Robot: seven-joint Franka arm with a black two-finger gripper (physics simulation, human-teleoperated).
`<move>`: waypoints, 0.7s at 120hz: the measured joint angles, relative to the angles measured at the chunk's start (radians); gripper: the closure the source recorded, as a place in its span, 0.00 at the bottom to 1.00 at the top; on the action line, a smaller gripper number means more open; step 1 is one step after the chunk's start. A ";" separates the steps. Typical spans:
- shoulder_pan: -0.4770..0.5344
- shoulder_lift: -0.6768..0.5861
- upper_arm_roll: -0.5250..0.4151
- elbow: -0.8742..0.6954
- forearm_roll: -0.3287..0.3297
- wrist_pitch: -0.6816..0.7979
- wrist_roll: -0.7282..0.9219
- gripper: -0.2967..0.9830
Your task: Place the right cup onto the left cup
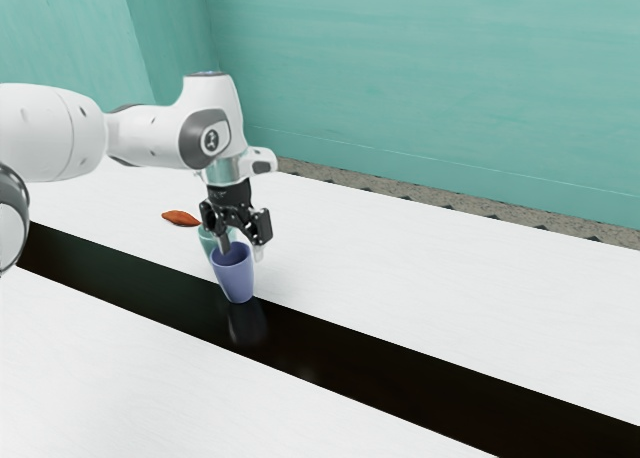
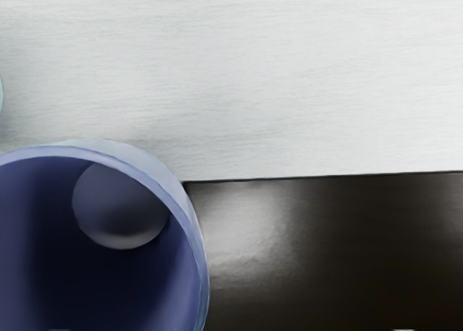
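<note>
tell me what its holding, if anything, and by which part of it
Nothing is held. The tool is open, with one finger at the mouth of the purple cup and the other outside its rim.

We reach in from the exterior view's left with our white arm (image 1: 150,136), its forward stretch nearly level. At the wrist (image 1: 210,133) we bend sharply downward, the black pincer (image 1: 242,253) hanging below. We hold its two fingers (image 1: 260,252) spread apart, tips pointing down, a gap between them.
</note>
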 joint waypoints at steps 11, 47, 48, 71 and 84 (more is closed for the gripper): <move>0.001 0.026 -0.001 0.022 -0.002 0.003 0.001 0.34; 0.011 0.090 -0.002 0.061 -0.014 0.007 0.002 0.35; 0.012 0.092 -0.002 0.062 -0.014 0.007 0.002 0.35; 0.015 0.109 -0.003 0.078 -0.017 0.005 0.003 0.40; 0.015 0.109 -0.006 0.081 -0.017 0.002 0.003 0.48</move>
